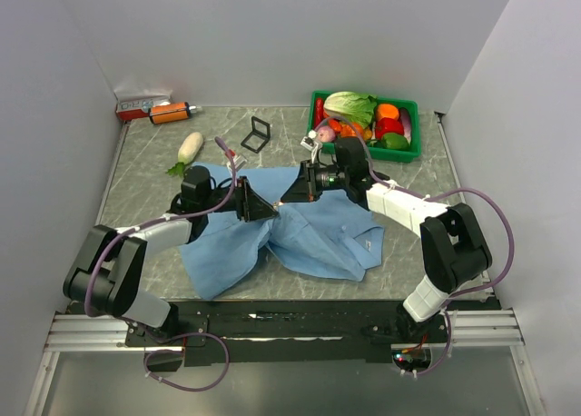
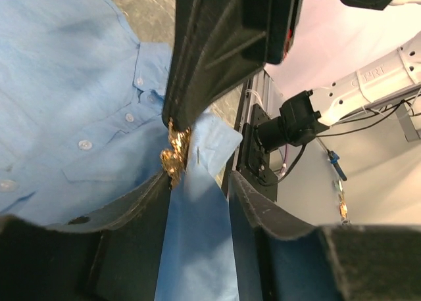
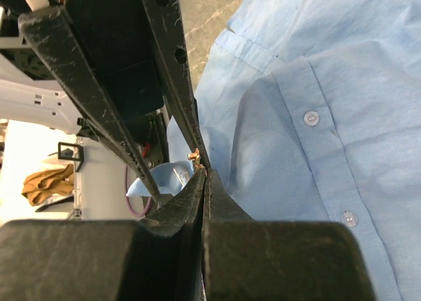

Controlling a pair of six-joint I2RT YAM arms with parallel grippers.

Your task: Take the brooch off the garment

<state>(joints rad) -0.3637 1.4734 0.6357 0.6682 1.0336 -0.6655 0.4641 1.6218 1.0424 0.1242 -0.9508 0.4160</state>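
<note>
The blue shirt [image 1: 318, 239] lies spread over the middle of the desk [image 1: 136, 171] and reaches toward the near edge. Both arms meet over it, close to the middle of the desk. The brooch [image 2: 174, 155] is there, a tiny shiny pink-gold thing on a fold of the shirt, right between the two grippers.

The left gripper [image 2: 198, 183] has its jaws part open, with a strip of blue cloth loose between them. I think it is there to hold the shirt so the cloth cannot come along when the brooch is pulled.

The right gripper [image 3: 204, 175] has its jaws pressed tight together, and the brooch sits right at its tips. It looks like it pinches the brooch. It comes in from the other side, so the two grippers can pull away from each other.

The brooch is not off yet, for it touches the cloth. Once the left gripper holds the cloth, the next move calls for a small, slow pull. If the pin catches, the thin cloth could tear, or the brooch could slip out.

The green basket [image 1: 410, 149] in the far right corner and the white radish [image 1: 189, 148] toward the far left corner are well apart from all this.
</note>
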